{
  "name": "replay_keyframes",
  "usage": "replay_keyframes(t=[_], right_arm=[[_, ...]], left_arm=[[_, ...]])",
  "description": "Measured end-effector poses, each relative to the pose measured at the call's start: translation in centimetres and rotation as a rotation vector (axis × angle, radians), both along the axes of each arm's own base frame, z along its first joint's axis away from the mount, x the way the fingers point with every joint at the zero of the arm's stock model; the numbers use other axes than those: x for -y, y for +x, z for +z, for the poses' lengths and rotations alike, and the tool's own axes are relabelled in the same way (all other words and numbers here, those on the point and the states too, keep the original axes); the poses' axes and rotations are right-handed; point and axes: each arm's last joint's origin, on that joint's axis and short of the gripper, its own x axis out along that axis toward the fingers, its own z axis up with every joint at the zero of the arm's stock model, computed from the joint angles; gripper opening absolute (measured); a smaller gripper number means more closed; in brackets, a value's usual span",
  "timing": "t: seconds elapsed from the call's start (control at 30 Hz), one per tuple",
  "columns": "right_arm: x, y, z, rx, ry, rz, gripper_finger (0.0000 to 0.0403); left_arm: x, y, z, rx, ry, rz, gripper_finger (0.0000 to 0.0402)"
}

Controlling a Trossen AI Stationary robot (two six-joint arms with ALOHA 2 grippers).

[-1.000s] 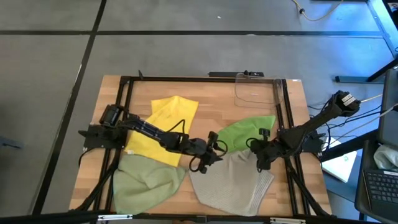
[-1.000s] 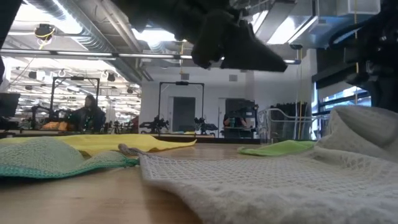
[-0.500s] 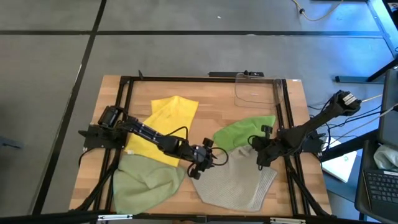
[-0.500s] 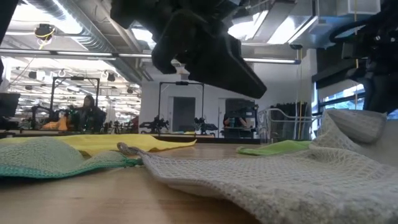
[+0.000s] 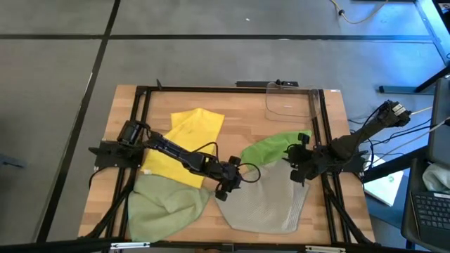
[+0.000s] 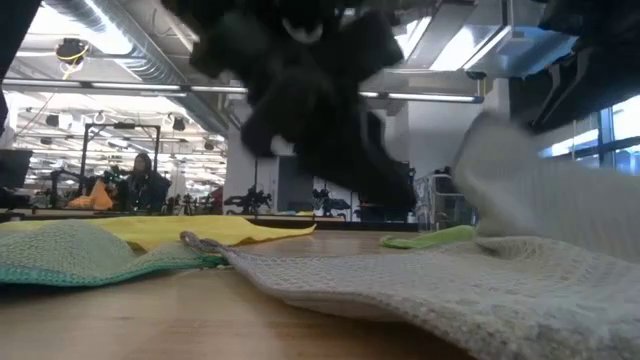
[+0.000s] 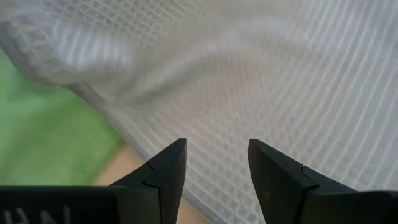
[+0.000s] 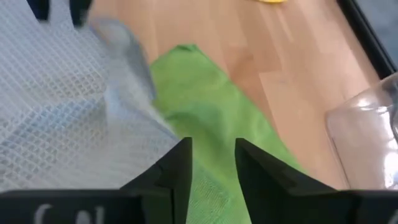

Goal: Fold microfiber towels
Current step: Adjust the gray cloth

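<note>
Arms reach inward over the table [image 5: 239,105]: left end effector [image 5: 226,184] low at the grey-beige towel's [image 5: 264,207] far-left edge, fingers apart, empty; right end effector [image 5: 296,169] above its far-right corner, fingers apart. Four towels: yellow towel [image 5: 184,137], olive towel [image 5: 162,207], bright green towel [image 5: 271,149], and grey-beige at front centre.

No legible text or labels

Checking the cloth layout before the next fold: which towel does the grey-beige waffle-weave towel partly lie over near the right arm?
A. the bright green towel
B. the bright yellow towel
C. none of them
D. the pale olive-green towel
A: in the high view the grey-beige waffle-weave towel meets and partly covers the bright green towel, and the right wrist view shows the same overlap.
</note>
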Motion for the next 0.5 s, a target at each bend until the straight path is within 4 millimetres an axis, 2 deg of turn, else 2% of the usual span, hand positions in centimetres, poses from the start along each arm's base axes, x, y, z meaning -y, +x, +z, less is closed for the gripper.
replay_keyframes(t=[0.1, 0.23, 0.37, 0.5], right_arm=[[0.2, -0.3, 0.0, -0.011, 0.000, -0.012, 0.0126], [0.6, -0.9, -0.3, -0.062, -0.002, -0.067, 0.0126], [0.8, -1.2, -0.5, -0.086, -0.001, -0.102, 0.0126], [0.8, -1.2, -0.5, -0.090, 0.008, -0.101, 0.0126]], left_arm=[[-0.3, 0.2, -2.2, -0.052, 0.019, 0.028, 0.0165], [-0.5, 0.6, -3.3, -0.046, 0.042, 0.083, 0.0165], [-0.8, 0.6, -3.5, -0.039, 0.101, 0.143, 0.0161], [-1.4, 0.0, -3.3, -0.073, 0.276, 0.251, 0.0149]])
